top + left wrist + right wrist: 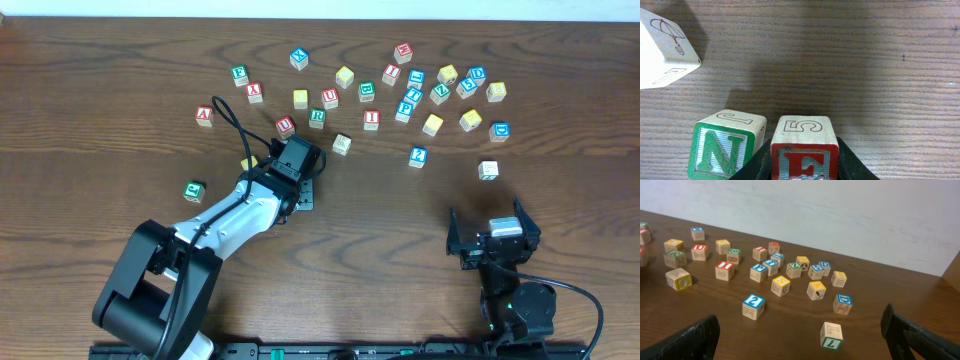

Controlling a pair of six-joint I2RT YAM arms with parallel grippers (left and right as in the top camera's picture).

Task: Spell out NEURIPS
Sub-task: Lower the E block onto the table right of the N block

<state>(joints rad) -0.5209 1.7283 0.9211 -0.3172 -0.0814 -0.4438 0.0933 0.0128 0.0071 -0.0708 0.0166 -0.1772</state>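
Left of the worktop's centre, the left gripper (296,165) clamps the E block (804,150) just beside the N block (725,147) to continue the word; the right gripper (492,228) rests near the front edge, jaws wide, empty.

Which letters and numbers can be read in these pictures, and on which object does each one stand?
"N", green: N block, left wrist view.
"E", red, and "5" on top: E block between the jaws.
"2", blue: 2 block, right wrist view.
"U", red: U block, overhead.
"R", green: R block, overhead.
Marks on the other blocks are too small to read surely.
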